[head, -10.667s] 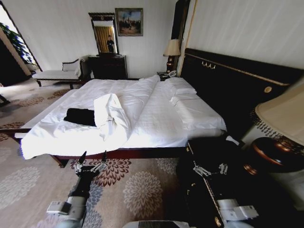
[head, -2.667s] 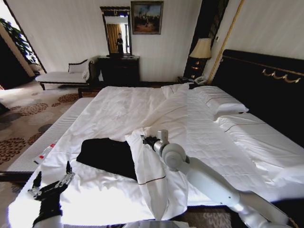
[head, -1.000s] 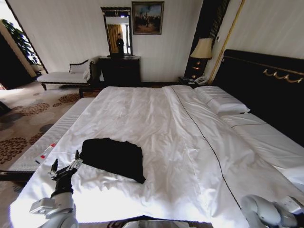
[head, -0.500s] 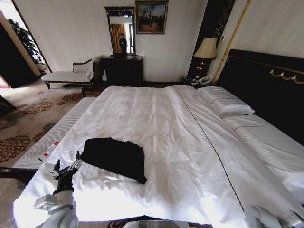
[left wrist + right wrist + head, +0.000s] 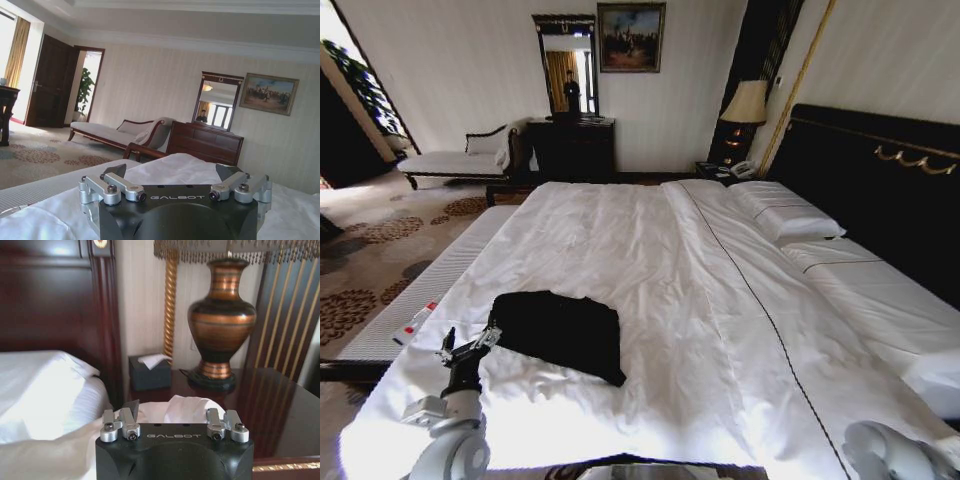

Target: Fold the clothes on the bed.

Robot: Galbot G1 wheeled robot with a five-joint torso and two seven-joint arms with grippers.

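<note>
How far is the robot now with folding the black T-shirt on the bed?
Done: the white duvet lies spread flat, off the black T-shirt, which lies uncovered as a flat, compact, roughly rectangular piece on the bed.
In hand: the left gripper, open, hovers beside the shirt's edge, holding nothing. The right gripper, open, is near the bedside lamp.
Left: all the folding.

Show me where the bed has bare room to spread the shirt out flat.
The widest free patch is the smooth white duvet between the black shirt and the pillows, running up toward the far end of the bed. It is tight at the shirt's near-left corner, where the left gripper hovers with open fingers, close to the bed's edge.
</note>
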